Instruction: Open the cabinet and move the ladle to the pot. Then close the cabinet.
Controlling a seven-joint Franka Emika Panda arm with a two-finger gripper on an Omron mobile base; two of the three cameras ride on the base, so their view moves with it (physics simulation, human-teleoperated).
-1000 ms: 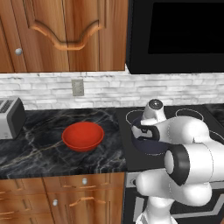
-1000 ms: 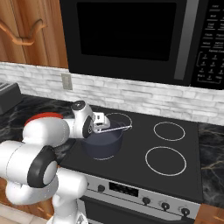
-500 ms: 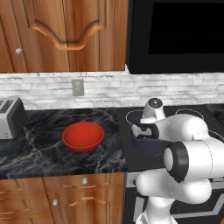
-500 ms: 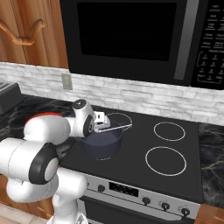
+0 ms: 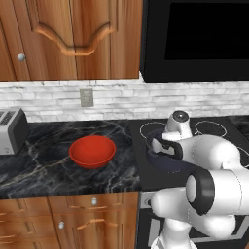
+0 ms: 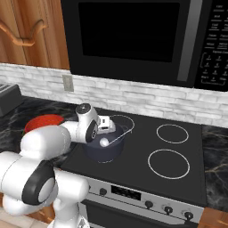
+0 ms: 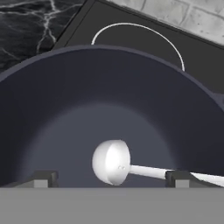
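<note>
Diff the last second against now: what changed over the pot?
The end effector opened and let go of the ladle, whose bowl now lies inside the pot, handle across the rim. The arm shifted slightly; pot, red bowl and the shut cabinet stayed put.

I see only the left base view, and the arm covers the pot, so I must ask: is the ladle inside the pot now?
Observer: Yes. In the hand view the ladle lies with its round end on the bottom of the pot.
Operator: Do the jaws hold it?
Observer: No. The hand view shows the jaws wide open, and the handle runs past one tip.
Operator: Where does the handle go?
Observer: In the right base view it rises to the pot's rim, on the side away from the arm.
</note>
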